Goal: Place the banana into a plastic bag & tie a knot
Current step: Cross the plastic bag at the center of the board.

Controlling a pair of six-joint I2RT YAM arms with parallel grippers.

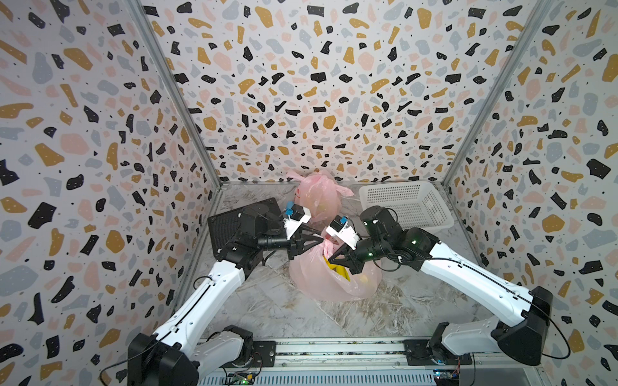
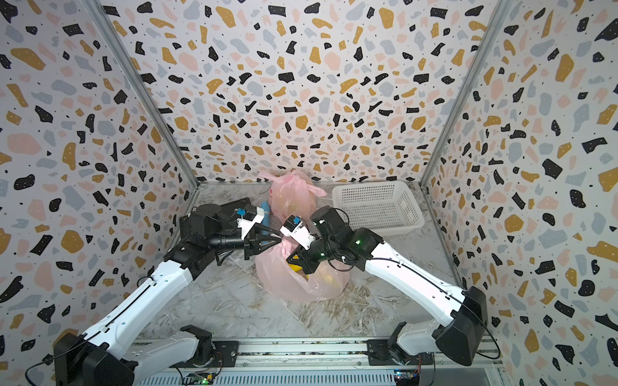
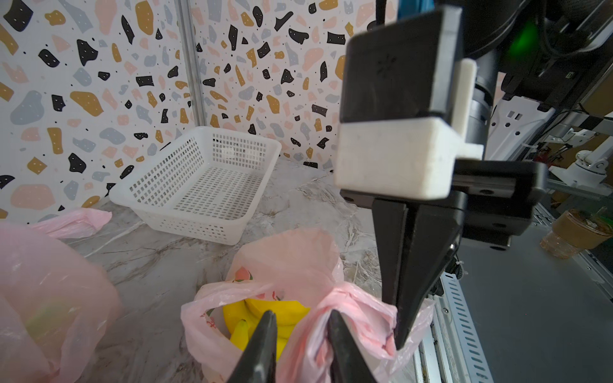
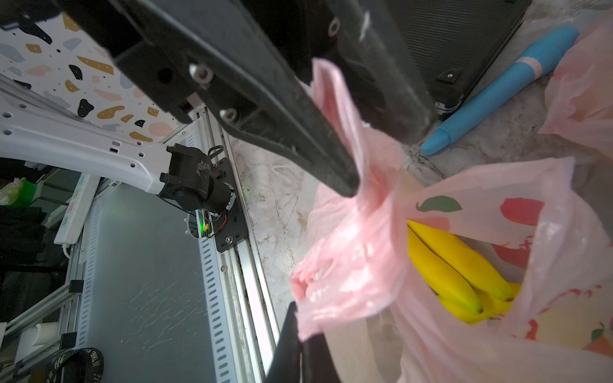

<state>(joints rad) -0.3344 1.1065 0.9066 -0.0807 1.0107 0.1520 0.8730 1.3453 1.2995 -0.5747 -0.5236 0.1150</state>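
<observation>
**Since the banana is bagged, the knot step is live**

Since the banana (image 4: 457, 262) already sits inside the plastic bag (image 1: 321, 284) mid-table, placing looks done. Tying is the step in hand: no knot yet, and the mouth gapes open.

Right gripper (image 4: 298, 338): jaws closed, pinching a bunched handle (image 4: 331, 288). Left gripper (image 3: 300, 320): jaws narrowly apart, straddling a handle strip (image 4: 331, 99), not clamped as far as I can tell.

The banana lies down in the bag, below and beside both sets of fingertips, touching neither.

Next move, my read: left closes on its strip, then the handles get crossed and one pulled through. That needs tension without hauling the bag over. The film is thin and may slip the left jaws. Whether the handles are already crossed, I can't tell.
</observation>
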